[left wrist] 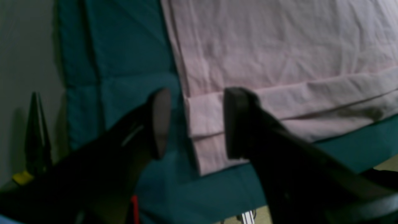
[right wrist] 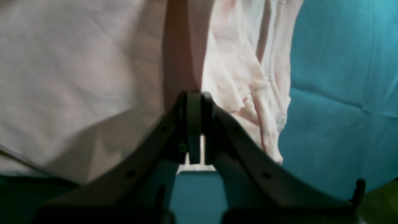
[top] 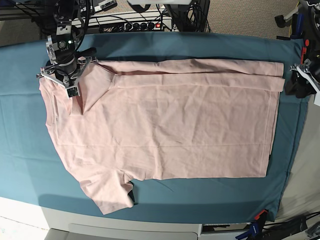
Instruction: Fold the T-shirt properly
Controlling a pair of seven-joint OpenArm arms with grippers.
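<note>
The left end effector point(left wrist: 194, 123) in its wrist view stands part open, its two dark pads either side of the doubled hem corner of the T-shirt point(left wrist: 279, 49) and holding nothing. We see the pale pink cloth lying flat on the teal table cloth point(left wrist: 130, 56), with a folded strip along the hem that makes a thicker edge there.

In the right wrist view, the right end effector point(right wrist: 194, 105) has its pads pressed together above a bunched ridge of the T-shirt point(right wrist: 77, 62); a ribbed, stitched edge hangs beside it, and teal cloth shows to the right.

In the base view, we see the T-shirt point(top: 170, 120) spread across the counter point(top: 150, 227), its far long edge already folded inward, one sleeve sticking out at the near left. The right end effector point(top: 70, 82) is closed on nothing above the shoulder at the neck end; the left end effector point(top: 292, 85) sits at the hem corner on the far side.

We judge the fabric light, soft and limp: it will drape and wrinkle, and a single layer may slip from the pads. We would take hold at the doubled hem corner and at the seamed shoulder, where the layers give more to grip, and keep the cloth taut between both arms.
</note>
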